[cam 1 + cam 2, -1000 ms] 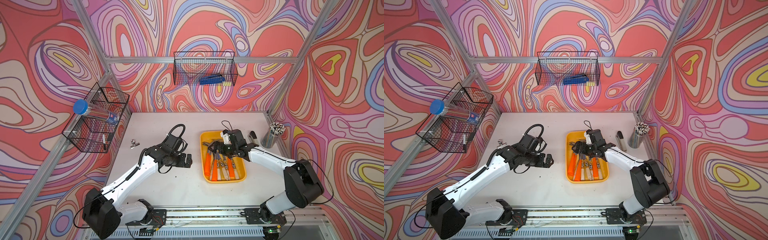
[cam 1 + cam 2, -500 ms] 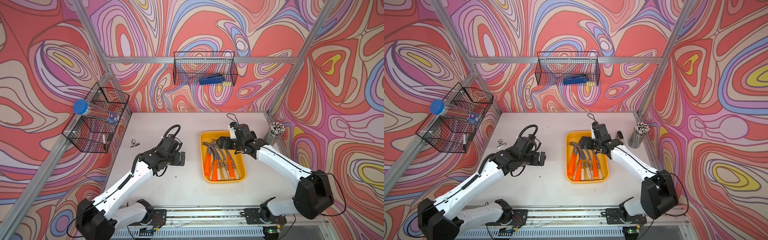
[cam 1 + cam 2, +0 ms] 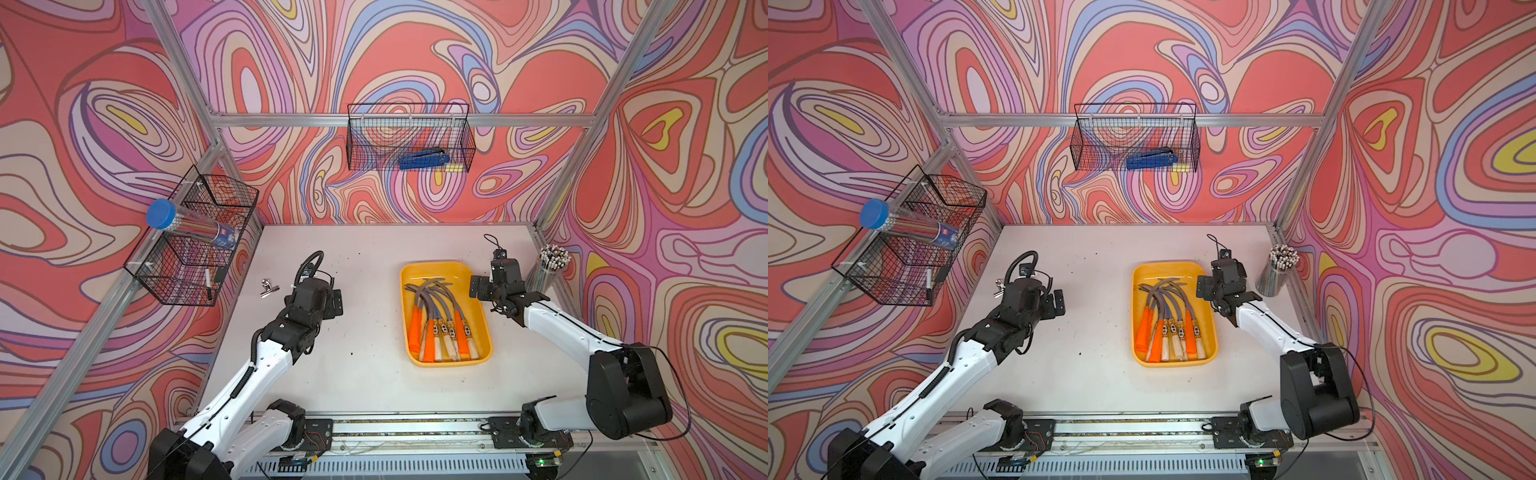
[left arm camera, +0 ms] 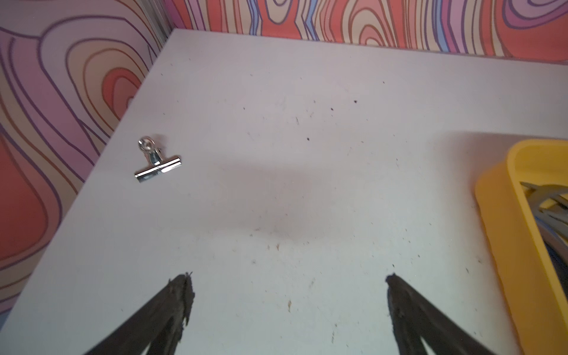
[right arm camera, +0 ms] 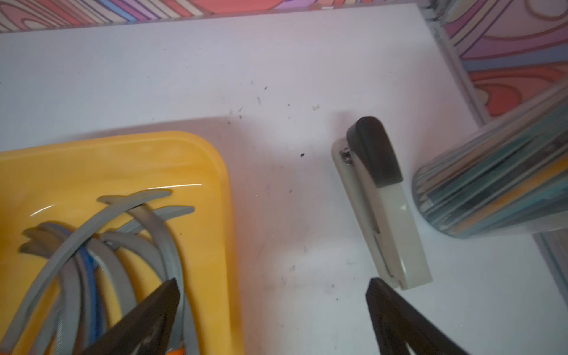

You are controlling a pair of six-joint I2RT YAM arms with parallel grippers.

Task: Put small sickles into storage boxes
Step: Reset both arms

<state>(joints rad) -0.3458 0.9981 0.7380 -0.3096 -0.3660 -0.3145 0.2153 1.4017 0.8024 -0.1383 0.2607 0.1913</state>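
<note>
Swirl-patterned walls [image 3: 124, 124] enclosed a white, speckled tabletop [image 3: 365, 245]. Glossy yellow storage box [image 3: 434, 268], round-cornered, sat right of frame centre; small sickles [image 3: 436, 316] lay inside, curved grey blades overlapping, handles orange or pale wood. Arms bent forward: left gripper [image 4: 287, 282] over bare tabletop centre-left, jaws apart; right gripper [image 5: 272, 285] beside box's upper-right corner, jaws apart, empty.

Robot lab test cell: silver aluminium-profile frame [image 3: 291, 119], swirl-printed pink-orange wall panels [image 3: 415, 50], white tabletop [image 3: 365, 249], white-and-black robot arms [image 3: 270, 361] bolted to a metal front rail [image 3: 415, 426].
</note>
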